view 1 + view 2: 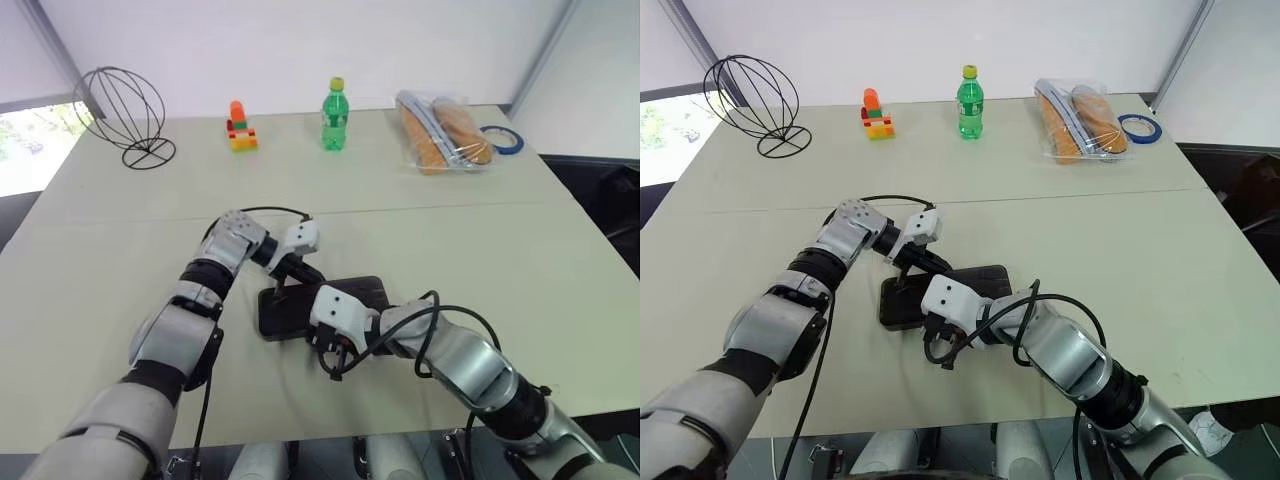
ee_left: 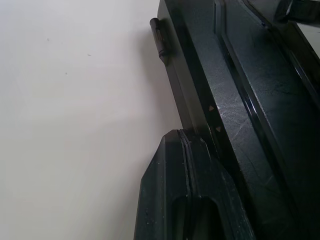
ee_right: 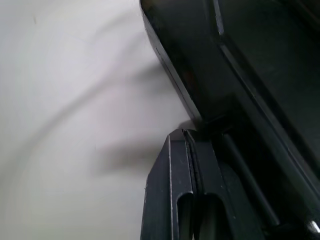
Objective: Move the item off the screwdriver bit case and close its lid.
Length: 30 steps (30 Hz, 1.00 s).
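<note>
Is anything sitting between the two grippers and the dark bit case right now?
Nothing visible does. The left gripper and right gripper are both at the flat dark plastic bit case, with no object between.

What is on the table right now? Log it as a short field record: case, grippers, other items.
screwdriver bit case: flat on the table near the front edge, looks closed, nothing resting on it
left gripper: shut, fingers at the case's far edge
right gripper: shut, at the case's near edge
far edge of table: wire sphere, toy block stack, green soda bottle, bag of bread rolls, blue tape roll
</note>
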Each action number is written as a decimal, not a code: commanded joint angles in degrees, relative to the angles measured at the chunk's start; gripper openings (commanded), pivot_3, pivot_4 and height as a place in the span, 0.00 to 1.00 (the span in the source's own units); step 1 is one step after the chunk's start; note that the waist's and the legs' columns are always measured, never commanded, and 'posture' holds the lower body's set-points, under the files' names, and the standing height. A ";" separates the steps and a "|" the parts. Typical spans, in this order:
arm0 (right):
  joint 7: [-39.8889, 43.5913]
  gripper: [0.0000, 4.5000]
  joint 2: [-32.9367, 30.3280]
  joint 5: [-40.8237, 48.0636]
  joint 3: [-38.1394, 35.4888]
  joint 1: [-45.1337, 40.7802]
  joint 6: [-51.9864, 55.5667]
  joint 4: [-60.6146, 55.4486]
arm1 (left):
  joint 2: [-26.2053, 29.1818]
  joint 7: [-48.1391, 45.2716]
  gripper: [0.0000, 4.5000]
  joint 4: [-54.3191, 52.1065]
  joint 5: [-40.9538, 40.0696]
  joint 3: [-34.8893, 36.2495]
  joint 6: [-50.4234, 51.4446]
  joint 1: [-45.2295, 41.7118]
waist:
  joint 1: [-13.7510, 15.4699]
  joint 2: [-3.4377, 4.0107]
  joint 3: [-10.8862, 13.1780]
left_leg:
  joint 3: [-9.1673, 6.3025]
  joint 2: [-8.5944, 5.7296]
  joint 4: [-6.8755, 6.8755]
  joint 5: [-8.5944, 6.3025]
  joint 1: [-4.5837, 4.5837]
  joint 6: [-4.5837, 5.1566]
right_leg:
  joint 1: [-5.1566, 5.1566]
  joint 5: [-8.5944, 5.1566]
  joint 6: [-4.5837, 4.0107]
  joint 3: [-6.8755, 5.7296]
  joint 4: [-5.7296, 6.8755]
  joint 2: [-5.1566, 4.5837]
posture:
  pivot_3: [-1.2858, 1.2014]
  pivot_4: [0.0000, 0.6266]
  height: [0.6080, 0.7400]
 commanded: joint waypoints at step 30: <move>14.93 0.01 -10.58 44.86 -65.30 12.48 7.13 -10.61 | 8.29 11.37 0.00 0.36 -14.37 19.36 6.82 -2.89 | 0.75 -0.54 -0.02 | -0.20 -0.09 0.07 -0.14 0.02 0.23 | 0.31 0.04 0.18 -0.15 -0.32 -0.11 | 0.52 0.24 1.00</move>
